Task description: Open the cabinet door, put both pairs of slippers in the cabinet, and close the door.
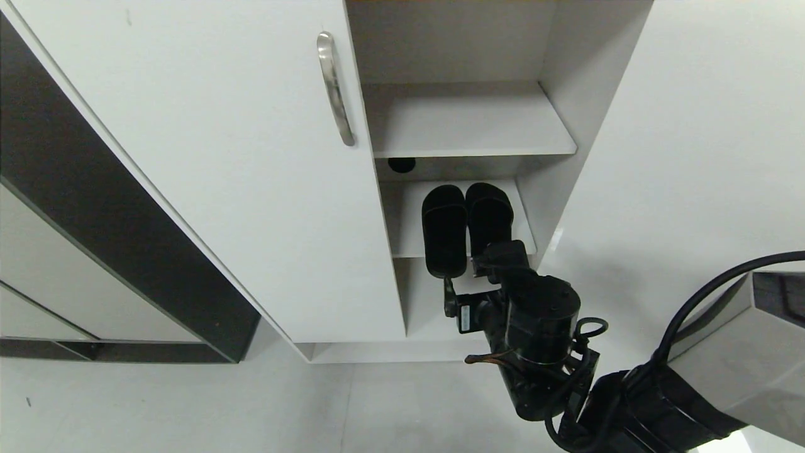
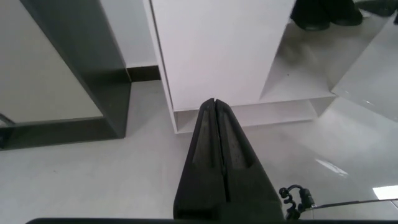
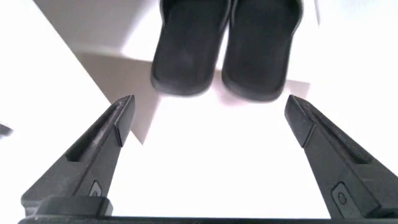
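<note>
The right end effector (image 3: 209, 106) stands with its jaws spread wide and nothing between them, level with the front of the middle shelf (image 1: 407, 220) inside the cabinet (image 1: 585, 69). At its 12 o'clock lies the pair of black slippers (image 1: 445, 229), side by side, toes inward, heels overhanging the shelf's front edge just short of the fingertips. The step in hand appears to be seating this pair. To do it well, keep the jaws wide and square to the shelf, and press both heels together so the pair slides back evenly. Any overhang left would probably foul the door on closing. Withdraw straight toward 6 o'clock so that no finger drags a heel out. At 10 o'clock of the slippers, the closed door leaf (image 1: 220, 163) carries a metal handle (image 1: 333, 88). The left end effector (image 2: 214, 134) is closed on nothing, low over the floor (image 2: 93, 174) before the cabinet. The right wrist view gives the gap between jaws and heels plainly, where the head view has the arm across it. The head view supplies the handle and shelf tiers, and the left wrist view adds the cabinet's base meeting the floor.
</note>
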Controlling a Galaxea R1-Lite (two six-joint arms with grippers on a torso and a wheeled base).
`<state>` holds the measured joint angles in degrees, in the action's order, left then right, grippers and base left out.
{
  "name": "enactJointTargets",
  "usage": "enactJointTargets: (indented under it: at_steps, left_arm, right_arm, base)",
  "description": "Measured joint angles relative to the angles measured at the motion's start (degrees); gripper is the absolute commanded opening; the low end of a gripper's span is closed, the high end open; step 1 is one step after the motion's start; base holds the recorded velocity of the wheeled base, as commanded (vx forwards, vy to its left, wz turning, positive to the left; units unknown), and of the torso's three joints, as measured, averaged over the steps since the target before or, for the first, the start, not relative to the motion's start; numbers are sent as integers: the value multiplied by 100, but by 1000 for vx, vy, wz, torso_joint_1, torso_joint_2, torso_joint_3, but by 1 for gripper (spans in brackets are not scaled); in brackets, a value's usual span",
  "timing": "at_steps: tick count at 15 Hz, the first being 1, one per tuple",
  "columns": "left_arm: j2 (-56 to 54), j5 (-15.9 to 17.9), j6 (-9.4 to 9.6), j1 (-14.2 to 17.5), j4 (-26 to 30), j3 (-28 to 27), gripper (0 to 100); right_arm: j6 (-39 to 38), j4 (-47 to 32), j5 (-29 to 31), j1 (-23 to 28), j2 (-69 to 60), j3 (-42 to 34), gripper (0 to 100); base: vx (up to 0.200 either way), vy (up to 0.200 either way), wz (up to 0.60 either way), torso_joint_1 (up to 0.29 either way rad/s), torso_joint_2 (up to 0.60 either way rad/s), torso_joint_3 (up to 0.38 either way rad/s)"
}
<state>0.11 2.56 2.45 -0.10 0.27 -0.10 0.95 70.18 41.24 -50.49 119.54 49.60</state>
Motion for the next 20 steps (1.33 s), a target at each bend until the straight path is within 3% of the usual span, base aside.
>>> enactJointTargets:
  at_steps: [6, 20]
  left_arm:
    - [0, -2, 15, 0, 0, 0, 0]
    - [0, -5, 11, 0, -2, 0, 0]
  right_arm:
    - [66, 7, -11, 11, -17, -32, 100]
    - [71, 7, -20, 6, 5, -126, 100]
  base:
    - [0, 0, 0, 0, 0, 17]
    - [0, 0, 0, 1, 0, 200]
